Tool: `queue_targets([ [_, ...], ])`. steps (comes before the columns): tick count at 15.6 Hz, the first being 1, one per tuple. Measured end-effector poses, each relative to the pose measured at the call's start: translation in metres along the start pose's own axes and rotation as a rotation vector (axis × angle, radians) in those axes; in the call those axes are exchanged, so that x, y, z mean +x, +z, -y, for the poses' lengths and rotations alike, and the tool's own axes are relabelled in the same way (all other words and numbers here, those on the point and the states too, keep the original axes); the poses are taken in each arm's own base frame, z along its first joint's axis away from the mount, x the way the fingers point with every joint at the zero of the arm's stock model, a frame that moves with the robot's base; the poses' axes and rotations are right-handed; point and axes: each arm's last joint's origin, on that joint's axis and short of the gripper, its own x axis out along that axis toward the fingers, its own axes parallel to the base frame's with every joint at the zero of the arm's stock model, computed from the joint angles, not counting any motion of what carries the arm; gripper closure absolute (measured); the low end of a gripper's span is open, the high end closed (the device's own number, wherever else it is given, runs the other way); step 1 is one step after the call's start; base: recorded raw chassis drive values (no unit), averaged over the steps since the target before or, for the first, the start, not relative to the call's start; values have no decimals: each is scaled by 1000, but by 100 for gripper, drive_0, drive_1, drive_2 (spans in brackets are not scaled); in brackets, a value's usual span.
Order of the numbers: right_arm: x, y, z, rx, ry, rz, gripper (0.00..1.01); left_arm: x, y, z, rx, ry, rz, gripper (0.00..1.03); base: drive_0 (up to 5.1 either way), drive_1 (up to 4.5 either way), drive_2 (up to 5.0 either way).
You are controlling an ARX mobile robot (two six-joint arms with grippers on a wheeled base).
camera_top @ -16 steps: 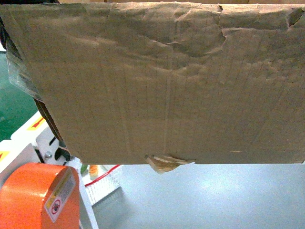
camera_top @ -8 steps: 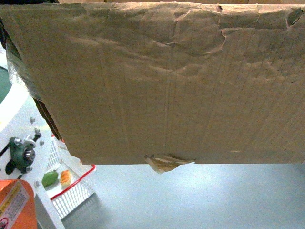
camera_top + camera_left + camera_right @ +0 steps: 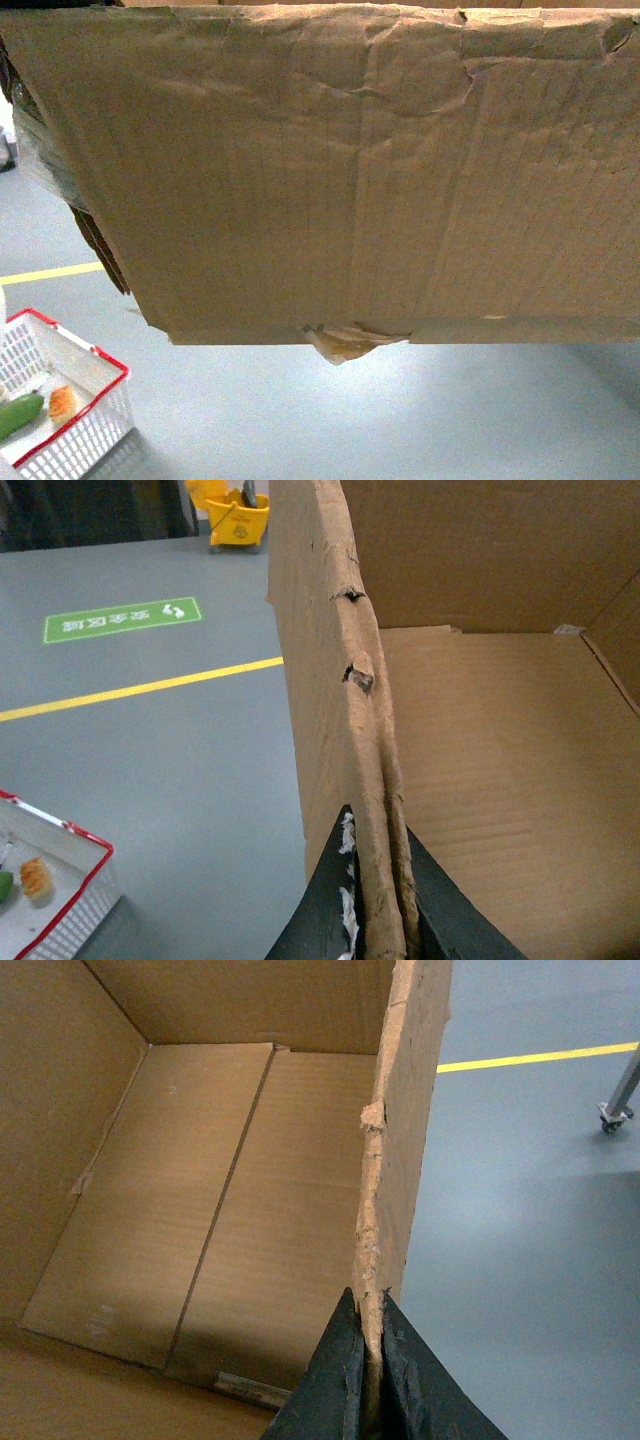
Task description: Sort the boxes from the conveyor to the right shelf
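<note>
A large brown cardboard box (image 3: 350, 170) fills most of the head view, held up off the grey floor, with peeling tape (image 3: 345, 342) hanging from its bottom seam. My left gripper (image 3: 378, 820) is shut on the box's ragged left wall (image 3: 335, 680). On the opposite side, the torn right wall (image 3: 405, 1130) is pinched in my right gripper (image 3: 365, 1292), which is shut on it. The box's inside is bare in both wrist views. The box hides both grippers in the head view. The conveyor and the shelf are out of view.
A white basket with a red rim (image 3: 100, 355) holding green and orange items stands on the floor at lower left, and its rim (image 3: 80, 832) also shows beside the box. A yellow floor line (image 3: 140, 688), a yellow mop bucket (image 3: 237, 515) and a wheeled metal leg (image 3: 612, 1120) are around.
The background has slid left behind the box: the orange machine, white frame and green belt have left the view, and the basket has shifted to the lower left corner. Both grips are unchanged.
</note>
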Motion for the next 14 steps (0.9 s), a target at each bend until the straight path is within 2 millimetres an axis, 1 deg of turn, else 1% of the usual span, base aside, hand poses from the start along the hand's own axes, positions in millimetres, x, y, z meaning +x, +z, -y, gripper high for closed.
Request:
queue_targets([
  [14,0,0,0,0,0,0,99,0,0,0,0,0,0,99,-161,-161,-161],
])
